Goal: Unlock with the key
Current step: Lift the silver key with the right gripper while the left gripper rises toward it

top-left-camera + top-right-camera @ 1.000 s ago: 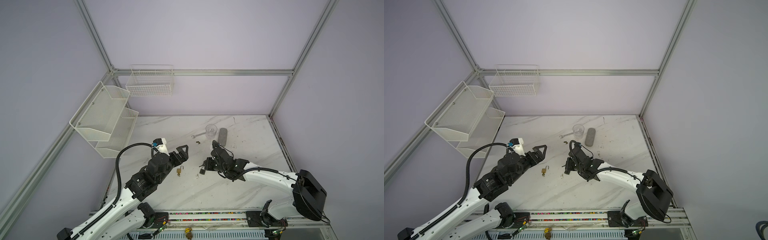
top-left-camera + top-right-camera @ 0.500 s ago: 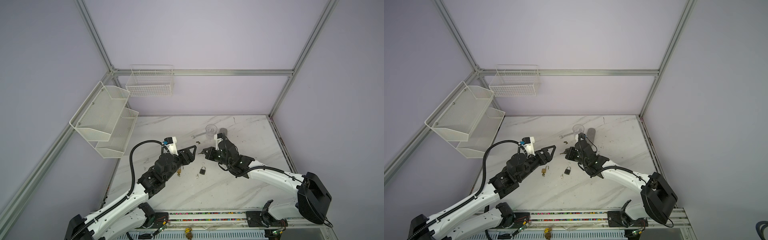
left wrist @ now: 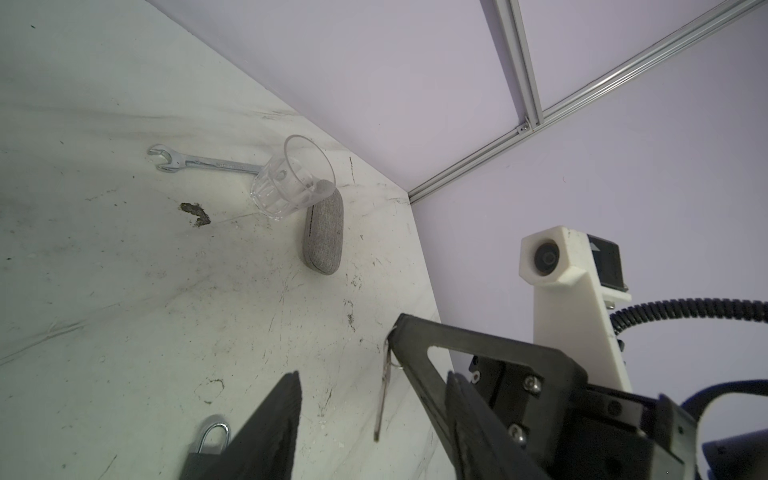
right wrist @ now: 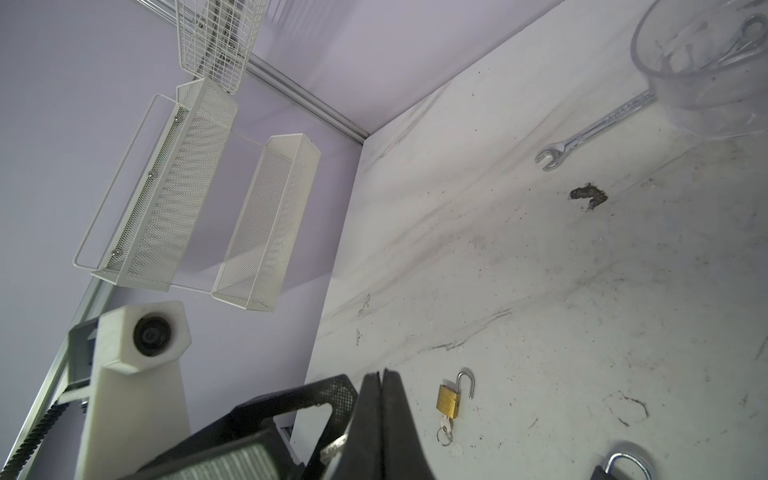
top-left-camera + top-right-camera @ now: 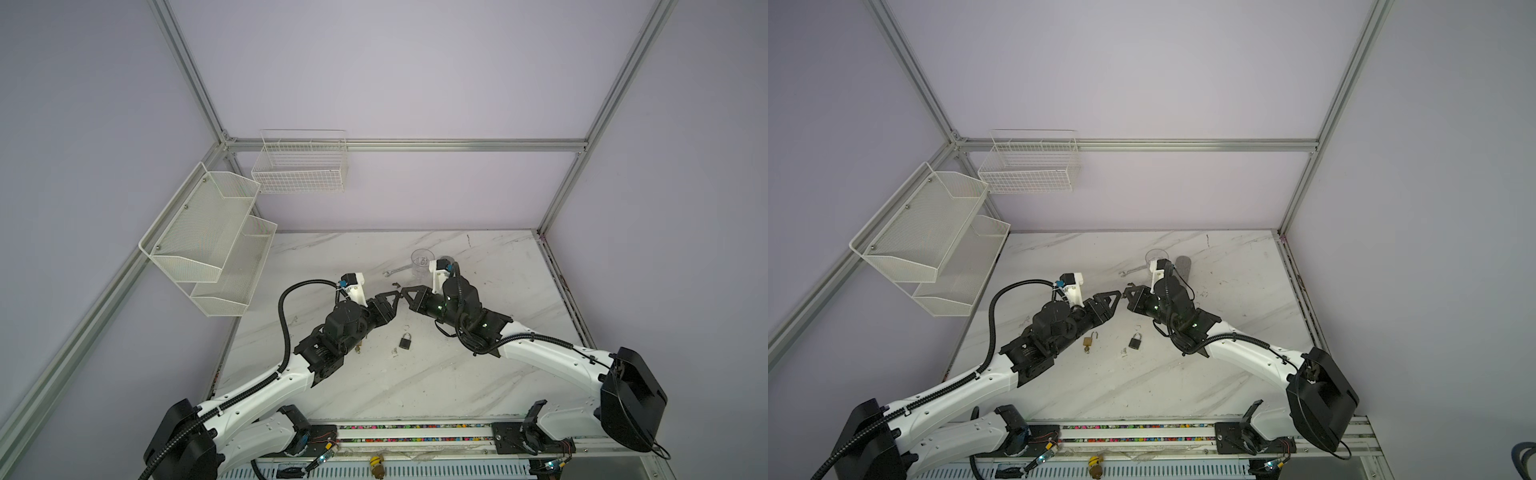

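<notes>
Key (image 3: pixel 381 399) at the tip of the clenched right pincer (image 4: pixel 380 380), just beside the half-open left pincer (image 5: pixel 1116 300)

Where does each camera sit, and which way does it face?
Top views: high over the front edge, looking down at the table; left arm, right arm show.
Left wrist: left arm, facing the back right corner, glass; own finger, right gripper holding the key.
Right wrist: right arm, facing the back left corner, shelves; own shut fingers.
Shared: both wrist views show the wrench.
</notes>
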Available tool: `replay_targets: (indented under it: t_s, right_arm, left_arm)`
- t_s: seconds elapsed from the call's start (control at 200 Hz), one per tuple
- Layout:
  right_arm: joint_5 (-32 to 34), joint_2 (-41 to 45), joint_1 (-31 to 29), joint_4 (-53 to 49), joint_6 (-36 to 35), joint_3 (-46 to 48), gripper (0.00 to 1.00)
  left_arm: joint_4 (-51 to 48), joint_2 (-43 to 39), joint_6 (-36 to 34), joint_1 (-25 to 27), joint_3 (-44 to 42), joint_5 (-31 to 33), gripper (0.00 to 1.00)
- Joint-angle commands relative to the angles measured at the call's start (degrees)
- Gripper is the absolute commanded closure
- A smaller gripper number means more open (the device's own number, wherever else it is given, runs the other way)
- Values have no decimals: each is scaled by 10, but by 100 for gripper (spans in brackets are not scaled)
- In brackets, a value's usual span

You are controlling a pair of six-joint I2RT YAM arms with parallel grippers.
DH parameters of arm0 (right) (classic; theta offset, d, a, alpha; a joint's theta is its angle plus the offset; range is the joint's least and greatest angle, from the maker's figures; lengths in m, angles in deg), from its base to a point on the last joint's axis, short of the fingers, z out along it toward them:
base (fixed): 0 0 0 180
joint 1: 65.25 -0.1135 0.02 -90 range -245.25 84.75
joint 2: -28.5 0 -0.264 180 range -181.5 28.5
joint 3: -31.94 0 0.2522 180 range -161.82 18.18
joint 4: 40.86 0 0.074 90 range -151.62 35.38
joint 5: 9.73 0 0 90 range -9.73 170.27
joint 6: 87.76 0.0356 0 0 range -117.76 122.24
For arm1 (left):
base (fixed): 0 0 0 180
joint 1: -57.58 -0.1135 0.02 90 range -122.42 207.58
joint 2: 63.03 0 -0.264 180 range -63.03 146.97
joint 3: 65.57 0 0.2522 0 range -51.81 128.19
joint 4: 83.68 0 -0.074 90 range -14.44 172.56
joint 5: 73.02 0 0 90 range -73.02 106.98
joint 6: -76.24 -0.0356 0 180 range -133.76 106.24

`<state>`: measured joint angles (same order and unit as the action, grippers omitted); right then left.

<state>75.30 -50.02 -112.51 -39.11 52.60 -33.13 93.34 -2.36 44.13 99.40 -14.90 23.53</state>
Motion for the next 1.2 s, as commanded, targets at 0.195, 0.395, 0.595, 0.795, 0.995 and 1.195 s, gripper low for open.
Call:
replay_targets:
  t_s: [0.195, 0.395, 0.595, 0.795, 0.995, 1.195]
  right_arm:
    - [-14, -13, 1, 41, 18, -2, 100]
    - [-15, -21, 1, 40, 19, -6, 100]
    - [-8, -17, 1, 40, 20, -7, 100]
    - [-1, -13, 1, 34, 21, -5, 100]
    - [1, -12, 1, 38, 26, -3, 100]
    - [-1, -9, 1, 42, 27, 0, 100]
  left_arm:
    - [54, 11, 6, 4, -7, -7, 54]
    - [69, 25, 6, 4, -2, -14, 63]
    - [69, 40, 17, 4, -2, -14, 68]
    - [69, 40, 20, 5, -2, -13, 72]
    - [68, 34, 19, 4, -7, -5, 80]
    - [63, 33, 17, 4, -6, -1, 90]
